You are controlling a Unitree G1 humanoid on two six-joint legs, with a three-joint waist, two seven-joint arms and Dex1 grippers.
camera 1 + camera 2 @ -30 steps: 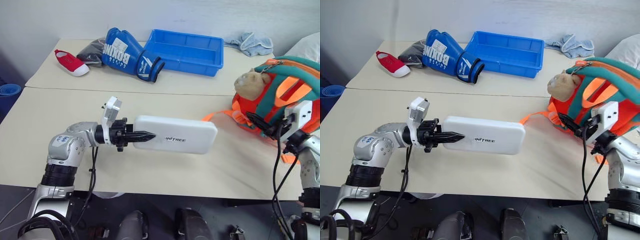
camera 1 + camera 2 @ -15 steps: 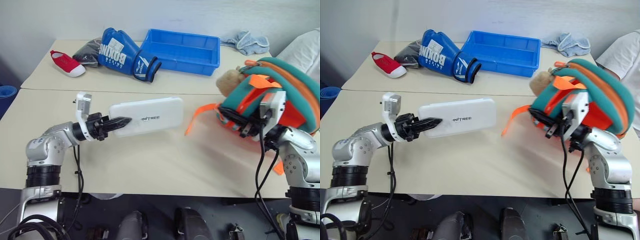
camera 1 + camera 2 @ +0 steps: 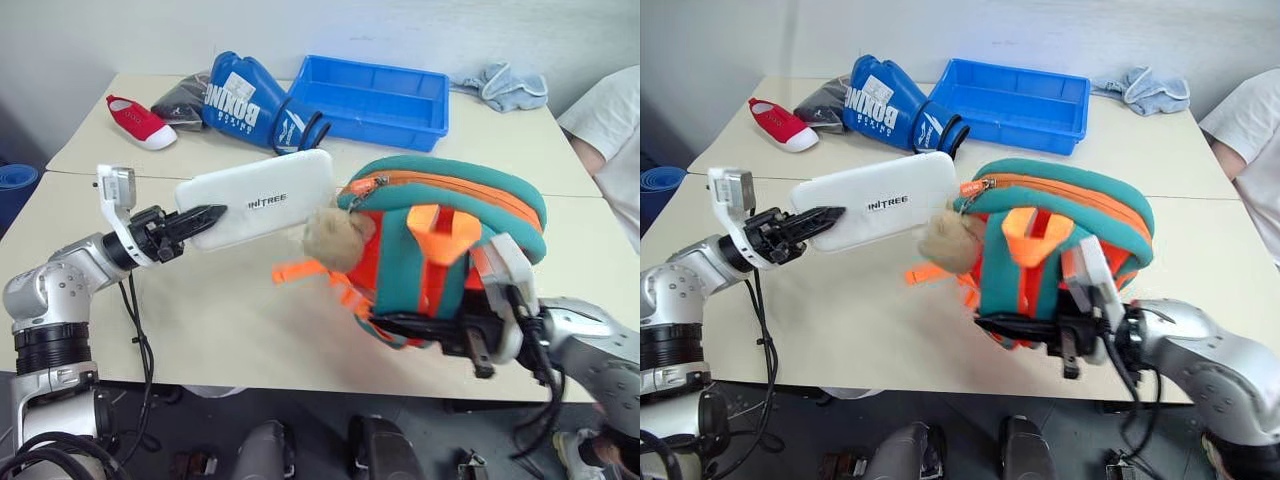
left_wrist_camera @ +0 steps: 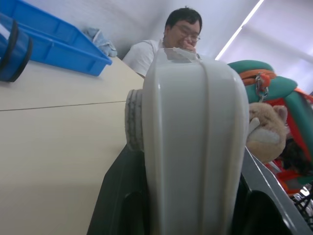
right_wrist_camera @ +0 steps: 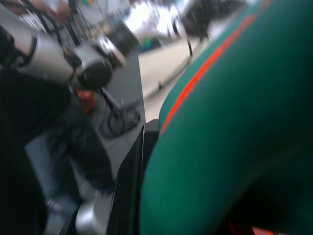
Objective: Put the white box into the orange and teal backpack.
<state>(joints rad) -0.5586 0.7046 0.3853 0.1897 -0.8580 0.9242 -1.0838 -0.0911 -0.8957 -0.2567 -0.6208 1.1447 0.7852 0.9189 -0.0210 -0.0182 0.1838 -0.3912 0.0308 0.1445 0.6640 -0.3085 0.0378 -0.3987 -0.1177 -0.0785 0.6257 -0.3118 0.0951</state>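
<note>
**Box lined up on the backpack**

My left gripper (image 3: 190, 222) is clamped on the box's (image 3: 258, 197) near end. Its long axis runs toward three o'clock, its far end touching the backpack (image 3: 455, 245), which my right gripper (image 3: 478, 345), pinched tight on it, holds above the table (image 3: 230, 300).

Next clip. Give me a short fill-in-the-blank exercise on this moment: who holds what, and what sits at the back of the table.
1. The left hand is shut on the end of the white ____.
2. The right hand grips the orange and teal backpack, which is lifted ____ the table.
3. The tan plush bear head on the backpack faces the ____ box.
4. At the back of the table, the blue boxing glove lies beside the blue ____.

Missing words: box; off; white; tray
</note>
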